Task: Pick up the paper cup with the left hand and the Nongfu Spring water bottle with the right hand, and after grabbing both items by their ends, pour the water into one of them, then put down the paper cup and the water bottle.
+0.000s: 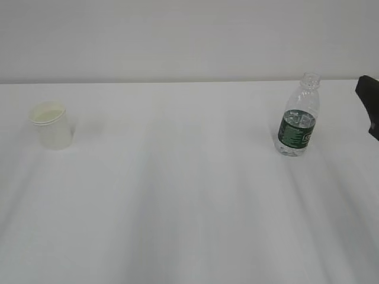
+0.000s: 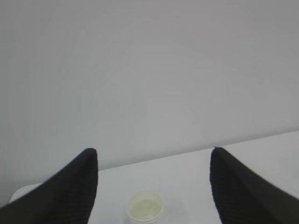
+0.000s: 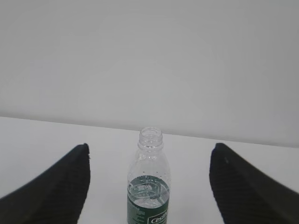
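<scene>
The white paper cup (image 1: 52, 125) stands upright on the table at the left, with pale liquid inside; it shows again as the cup (image 2: 145, 207) low in the left wrist view. My left gripper (image 2: 153, 151) is open, with nothing between its fingers, and the cup stands apart beyond them. The capless water bottle (image 1: 299, 117) with its dark green label stands upright at the right, partly filled with clear water (image 3: 149, 191). My right gripper (image 3: 149, 148) is open, with the bottle (image 3: 149, 186) standing free in the gap ahead. Only a black piece of the right arm (image 1: 369, 103) enters the exterior view.
A white table (image 1: 189, 207) spreads under everything and meets a plain pale wall (image 1: 189, 35) at its far edge. The left arm is outside the exterior view.
</scene>
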You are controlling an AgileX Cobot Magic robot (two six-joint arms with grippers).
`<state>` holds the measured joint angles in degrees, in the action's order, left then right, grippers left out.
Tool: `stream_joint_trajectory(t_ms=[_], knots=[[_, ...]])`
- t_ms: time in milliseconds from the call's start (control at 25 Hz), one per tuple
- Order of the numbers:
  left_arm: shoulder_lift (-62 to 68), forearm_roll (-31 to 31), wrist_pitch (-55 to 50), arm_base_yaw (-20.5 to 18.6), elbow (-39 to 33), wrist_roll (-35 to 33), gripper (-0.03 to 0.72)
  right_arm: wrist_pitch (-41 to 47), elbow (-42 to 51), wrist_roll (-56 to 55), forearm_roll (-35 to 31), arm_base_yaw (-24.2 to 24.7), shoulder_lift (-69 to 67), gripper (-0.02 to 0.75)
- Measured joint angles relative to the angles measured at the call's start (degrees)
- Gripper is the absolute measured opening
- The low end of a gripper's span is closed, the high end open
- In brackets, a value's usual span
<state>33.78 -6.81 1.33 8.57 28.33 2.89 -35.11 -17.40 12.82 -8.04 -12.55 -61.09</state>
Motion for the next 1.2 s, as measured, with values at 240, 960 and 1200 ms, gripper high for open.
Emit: stream_joint_trajectory(t_ms=[240, 960, 1200], knots=[[-6.5, 0.0, -5.2, 0.0, 0.0, 0.0, 0.538, 6.5, 0.1, 0.4, 0.0, 0.0, 8.0, 0.594], [-14.1, 1.2, -20.5, 0.0, 1.6, -0.1, 0.534, 25.4, 0.3, 3.1, 0.1, 0.0, 24.0, 0.593], [-14.6, 1.2, -31.1, 0.0, 4.2, -0.1, 0.532, 33.5, -1.6, 4.7, 0.3, 0.0, 25.4, 0.593]])
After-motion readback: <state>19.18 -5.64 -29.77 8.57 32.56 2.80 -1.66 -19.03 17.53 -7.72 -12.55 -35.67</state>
